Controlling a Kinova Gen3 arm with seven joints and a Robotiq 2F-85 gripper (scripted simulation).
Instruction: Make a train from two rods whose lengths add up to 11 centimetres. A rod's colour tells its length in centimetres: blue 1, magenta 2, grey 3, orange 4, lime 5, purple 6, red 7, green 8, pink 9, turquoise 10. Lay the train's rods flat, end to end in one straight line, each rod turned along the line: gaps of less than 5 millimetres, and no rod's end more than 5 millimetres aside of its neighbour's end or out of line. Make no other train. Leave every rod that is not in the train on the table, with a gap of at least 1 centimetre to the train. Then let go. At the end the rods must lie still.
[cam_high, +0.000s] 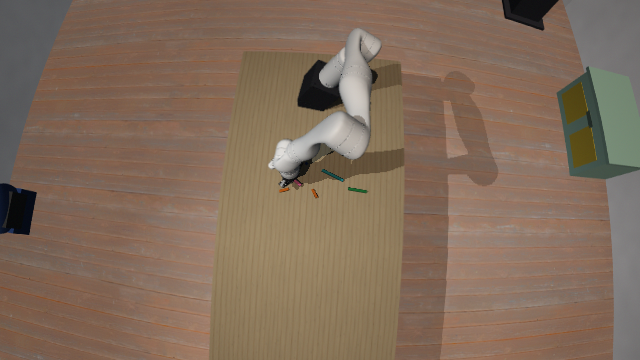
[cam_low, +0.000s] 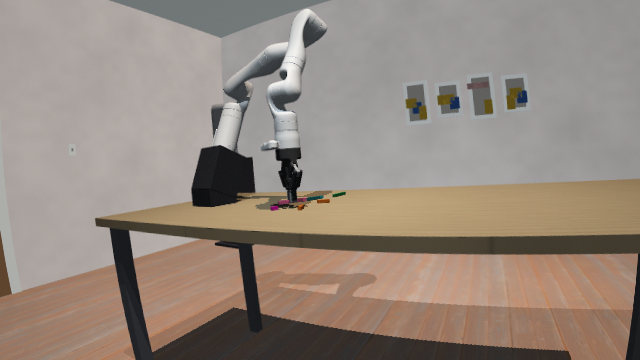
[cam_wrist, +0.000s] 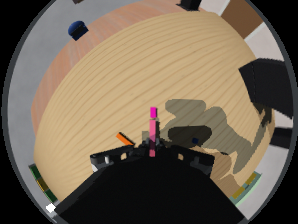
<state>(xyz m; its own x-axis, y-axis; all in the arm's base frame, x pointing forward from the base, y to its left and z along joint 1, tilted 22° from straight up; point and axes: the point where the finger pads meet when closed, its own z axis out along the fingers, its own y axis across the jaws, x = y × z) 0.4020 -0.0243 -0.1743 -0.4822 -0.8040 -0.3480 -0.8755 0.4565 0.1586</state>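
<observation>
Pink rod (cam_high: 298, 183) (cam_low: 283, 202) (cam_wrist: 152, 129) was down at table level, its length lined up with the little magenta rod (cam_low: 274, 208) (cam_wrist: 153, 112) just off its near left end, and that surely was the plan: nine and two made eleven. Claw (cam_high: 285, 183) (cam_low: 292, 200) (cam_wrist: 152, 143) nearly closed, fingers narrow about the pink one's middle, a sensible grip that left both ends free for the join! Whether the two rods touched was too fine to call, but the gap looked slight. The nearer orange rod (cam_high: 284, 190) (cam_low: 301, 206) (cam_wrist: 124, 139) sat off to the side, the other orange rod (cam_high: 315, 193) (cam_low: 323, 201) farther right, then the turquoise rod (cam_high: 332, 175) (cam_low: 315, 198) and the green rod (cam_high: 357, 190) (cam_low: 339, 194) beyond, all spares for this pairing and best left alone. A small dark blue piece (cam_wrist: 195, 141) showed in the shadow, likely another spare. No box or tray came into play; the rods lay loose on the table (cam_high: 300, 275) (cam_low: 450, 215) (cam_wrist: 140, 65). Next call, by my reckoning: check the join, then open gently, since a sticky release could have twisted the line.
</observation>
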